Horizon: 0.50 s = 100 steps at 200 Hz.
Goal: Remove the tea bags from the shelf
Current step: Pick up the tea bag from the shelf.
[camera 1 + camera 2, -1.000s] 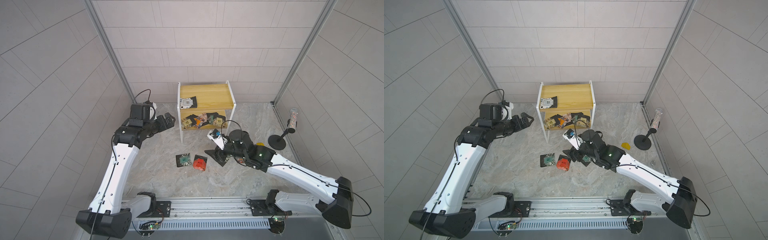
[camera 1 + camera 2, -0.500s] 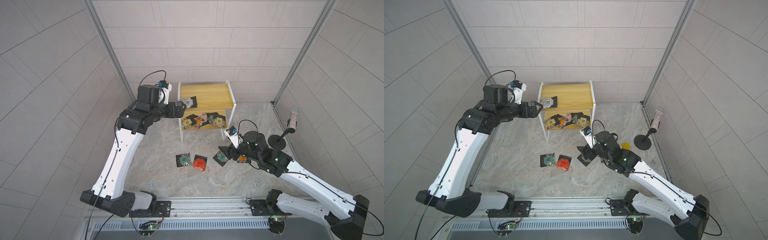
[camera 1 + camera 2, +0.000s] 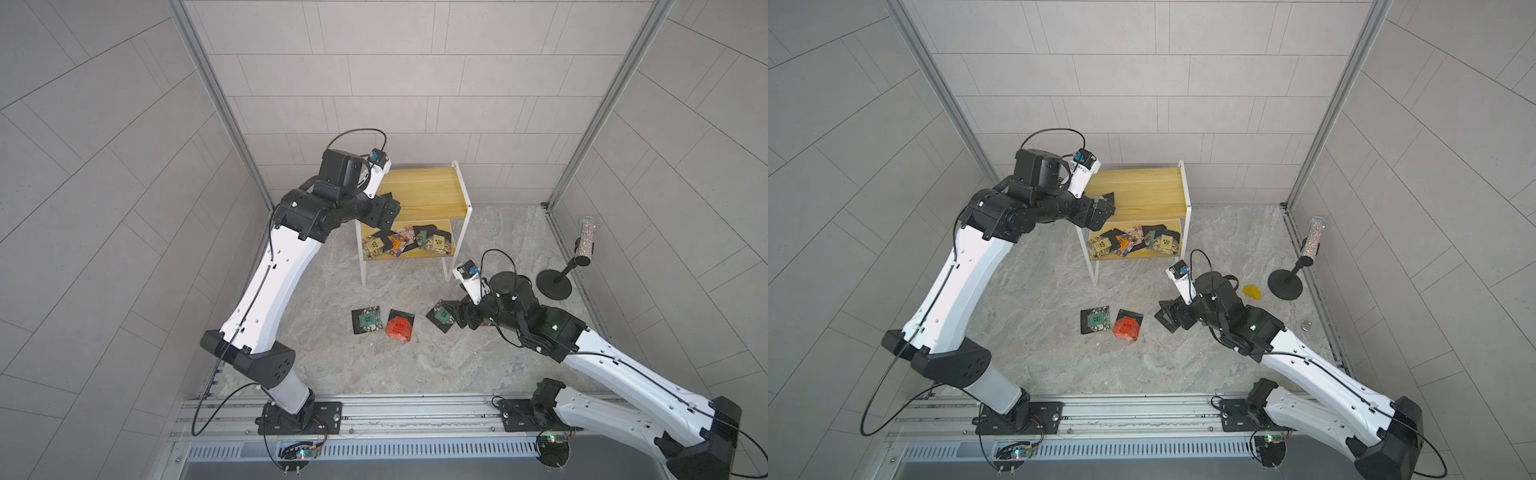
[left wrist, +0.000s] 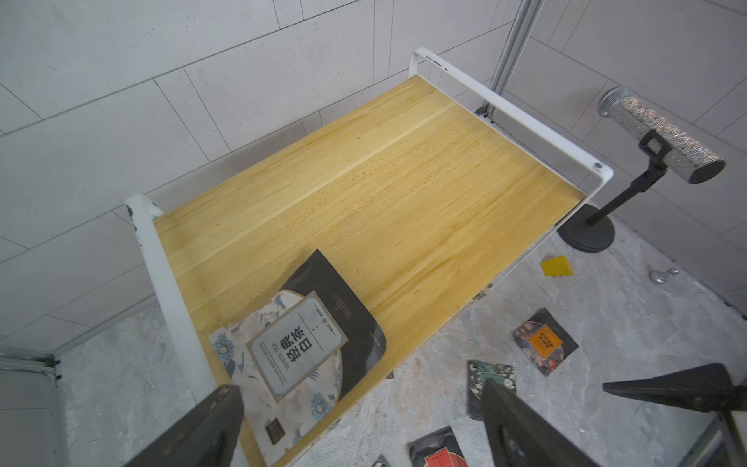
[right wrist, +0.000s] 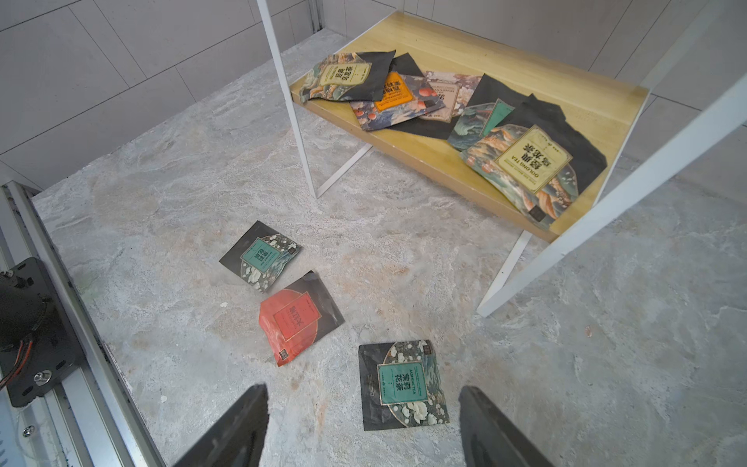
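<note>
Left arm (image 3: 274,282) now stretched over shelf (image 4: 404,182), left tool (image 4: 359,392) spread above white tea bag (image 4: 299,347) — right tool (image 5: 364,389) agape, seemingly empty

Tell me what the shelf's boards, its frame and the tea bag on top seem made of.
Shelf boards: likely wood, matte yellowish, with visible grain lines.
Frame: probably painted metal, a thin white strip with paint chipped at one corner.
Tea bag: printed paper or foil film, mostly matte, thin and flat.

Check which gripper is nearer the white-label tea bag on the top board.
Left. The left gripper hovers open at the white-label tea bag; right gripper is low over the table, before the shelf.
</note>
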### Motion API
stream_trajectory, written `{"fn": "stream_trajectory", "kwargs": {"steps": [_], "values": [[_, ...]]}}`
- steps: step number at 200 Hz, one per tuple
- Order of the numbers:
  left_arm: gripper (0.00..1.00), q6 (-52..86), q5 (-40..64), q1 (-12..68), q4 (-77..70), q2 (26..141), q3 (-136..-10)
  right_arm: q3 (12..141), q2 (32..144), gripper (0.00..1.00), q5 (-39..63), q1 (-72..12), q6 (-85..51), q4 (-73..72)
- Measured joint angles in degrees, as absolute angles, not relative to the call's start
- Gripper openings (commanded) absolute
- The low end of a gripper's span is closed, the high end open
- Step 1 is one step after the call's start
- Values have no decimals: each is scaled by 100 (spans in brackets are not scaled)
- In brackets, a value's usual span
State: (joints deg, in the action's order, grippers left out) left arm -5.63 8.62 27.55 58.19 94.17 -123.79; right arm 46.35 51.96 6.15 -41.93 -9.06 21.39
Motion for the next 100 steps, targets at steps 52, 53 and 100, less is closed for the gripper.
{"fn": "stream_trajectory", "kwargs": {"steps": [52, 53, 100], "values": [[100, -1041, 637, 3006, 5964, 9749, -12610, 4528, 5092, 78, 617, -4193, -932, 2134], [100, -1046, 635, 3009, 5970, 9758, -12610, 4528, 5092, 78, 617, -4193, -932, 2132], [100, -1306, 521, 3041, 6071, 9891, -12538, 4528, 5087, 78, 676, -4193, -932, 2126]]}}
